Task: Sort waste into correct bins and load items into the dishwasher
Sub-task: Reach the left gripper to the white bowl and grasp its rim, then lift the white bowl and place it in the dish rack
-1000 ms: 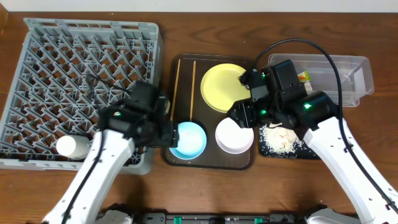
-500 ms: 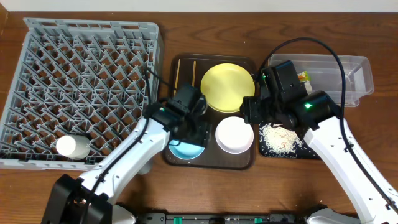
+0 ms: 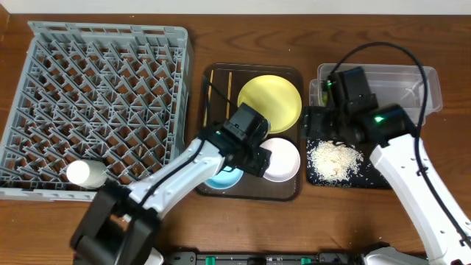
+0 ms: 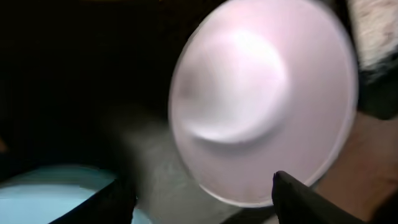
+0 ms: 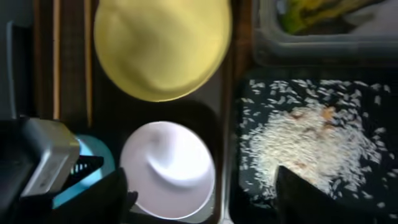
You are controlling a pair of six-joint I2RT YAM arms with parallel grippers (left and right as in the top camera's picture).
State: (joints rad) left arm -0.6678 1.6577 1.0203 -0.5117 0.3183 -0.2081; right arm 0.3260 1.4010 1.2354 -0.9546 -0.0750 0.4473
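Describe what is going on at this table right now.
Two robot arms are clearing a meal. The left gripper, open and empty, hovers over the white bowl on the brown serving tray. The right gripper, also open, hangs by the black tray holding rice. The yellow plate, blue bowl and chopsticks lie on the serving tray; a white cup sits in the grey rack.

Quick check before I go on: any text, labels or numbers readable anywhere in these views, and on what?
None readable.
Snack wrapper in the clear tub: may carry print, but it is too blurred to read.
No markings show on the yellow plate or the grey rack.
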